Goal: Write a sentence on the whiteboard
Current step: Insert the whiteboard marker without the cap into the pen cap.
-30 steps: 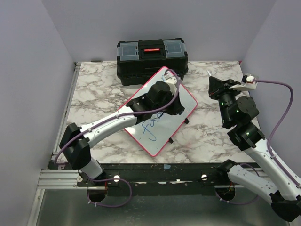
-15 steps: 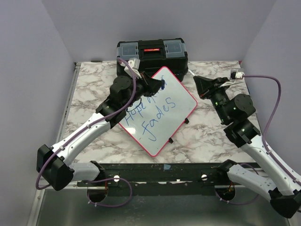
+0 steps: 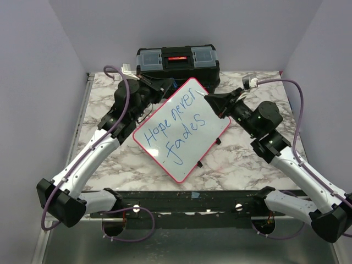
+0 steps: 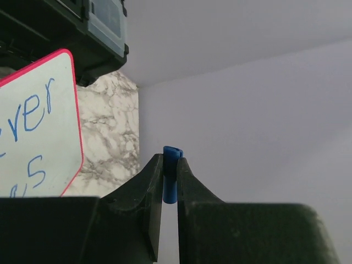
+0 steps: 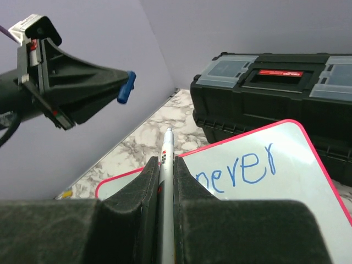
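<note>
1. Top external view: we are seeing the whiteboard point(image 3: 204, 137) lying flat and turned cornerwise at the middle of the marble table point(image 3: 247, 159). Its far corner is just in front of the black toolbox point(image 3: 177, 66).
2. We are noting the change. A second ago the left arm was stretching across the board and hiding most of the writing. It has now swung off to the board's far-left side, and the whole blue line "Hope never fades" is showing.
3. We are reading the left gripper point(image 4: 170, 160) as pinched narrow on a blue cap point(image 4: 171, 176), held in the air clear of the board.
4. We are reading the right gripper point(image 5: 166, 160) as clamped narrow on a white marker point(image 5: 165, 187), tip pointing forward. This arm has swung inward above the board's far-right edge, and the marker is now pointing roughly toward the cap.
5. We are judging the sentence complete and recapping to be the step in hand. That move is calling for the tip to line up squarely with the cap; a skewed approach could push the cap out of its grip.
</note>
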Tool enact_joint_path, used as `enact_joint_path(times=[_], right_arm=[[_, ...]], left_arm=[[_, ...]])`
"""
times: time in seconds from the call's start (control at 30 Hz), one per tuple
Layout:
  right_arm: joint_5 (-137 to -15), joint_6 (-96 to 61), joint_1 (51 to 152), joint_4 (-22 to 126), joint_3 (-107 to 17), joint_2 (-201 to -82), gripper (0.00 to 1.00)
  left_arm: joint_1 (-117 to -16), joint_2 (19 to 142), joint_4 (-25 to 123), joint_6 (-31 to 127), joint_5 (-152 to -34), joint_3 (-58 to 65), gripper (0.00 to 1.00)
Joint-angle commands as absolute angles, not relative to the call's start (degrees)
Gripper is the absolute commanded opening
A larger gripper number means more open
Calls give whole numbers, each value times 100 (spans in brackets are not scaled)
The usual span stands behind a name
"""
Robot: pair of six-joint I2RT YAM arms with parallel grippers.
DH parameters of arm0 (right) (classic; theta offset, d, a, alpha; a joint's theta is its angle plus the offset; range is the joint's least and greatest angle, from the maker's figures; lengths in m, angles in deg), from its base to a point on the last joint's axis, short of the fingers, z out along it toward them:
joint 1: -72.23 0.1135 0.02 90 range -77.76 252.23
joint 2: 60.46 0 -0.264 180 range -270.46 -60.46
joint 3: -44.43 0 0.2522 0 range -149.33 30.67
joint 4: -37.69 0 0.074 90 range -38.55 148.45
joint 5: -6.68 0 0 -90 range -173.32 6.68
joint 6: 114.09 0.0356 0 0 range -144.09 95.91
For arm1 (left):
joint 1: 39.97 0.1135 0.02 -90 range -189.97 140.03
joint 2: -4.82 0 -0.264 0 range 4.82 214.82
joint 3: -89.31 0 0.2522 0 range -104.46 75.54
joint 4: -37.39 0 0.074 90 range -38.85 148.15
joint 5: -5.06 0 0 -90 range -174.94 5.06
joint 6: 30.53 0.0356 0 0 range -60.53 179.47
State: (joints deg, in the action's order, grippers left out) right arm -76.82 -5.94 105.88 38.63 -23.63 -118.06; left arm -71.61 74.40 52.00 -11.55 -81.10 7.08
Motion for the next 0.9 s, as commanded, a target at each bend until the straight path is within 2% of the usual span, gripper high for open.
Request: enact_joint_path(times=[0.0, 0.27, 0.5, 0.87], right_arm=[[-7076, -737, 10607, 3432, -2593, -11945, 1], [-6735, -863, 10719, 2797, -2434, -12100, 1], [-6725, -1111, 10981, 2551, -2481, -12339, 1], [-7001, -1245, 11256, 2390, -2593, -12772, 1]], left_arm=[[-6978, 7361, 6887, -2981, -7489, 189, 0], [-6959, 7268, 6730, -4933, -7580, 612, 0], [-7083, 7358, 7368, -5571, -7219, 330, 0], [-7265, 7357, 7574, -6171, -6845, 427, 0]])
